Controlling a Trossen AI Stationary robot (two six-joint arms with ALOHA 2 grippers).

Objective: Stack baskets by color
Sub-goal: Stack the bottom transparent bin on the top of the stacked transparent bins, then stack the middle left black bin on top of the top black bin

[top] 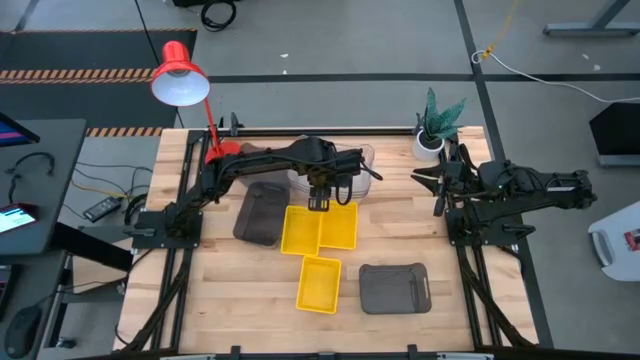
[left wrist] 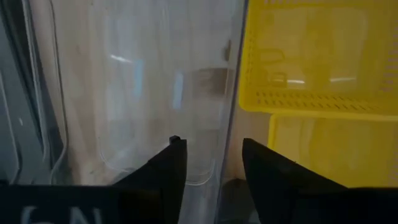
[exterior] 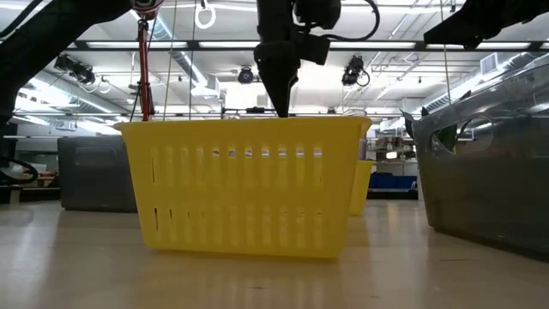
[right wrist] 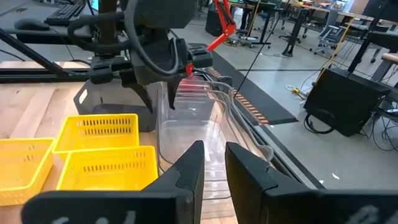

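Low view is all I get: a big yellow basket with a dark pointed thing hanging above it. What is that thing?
Observer: That is the left gripper. From above, it hangs behind your basket, at the edge of the clear baskets.
Operator: Is there only one yellow basket?
Observer: Three. The lone yellow basket fills your view. The yellow pair sits side by side behind it.
Operator: Is there a second arm?
Observer: Yes. The right gripper is at the table's right side, near a potted plant, with its fingers apart and holding nothing.
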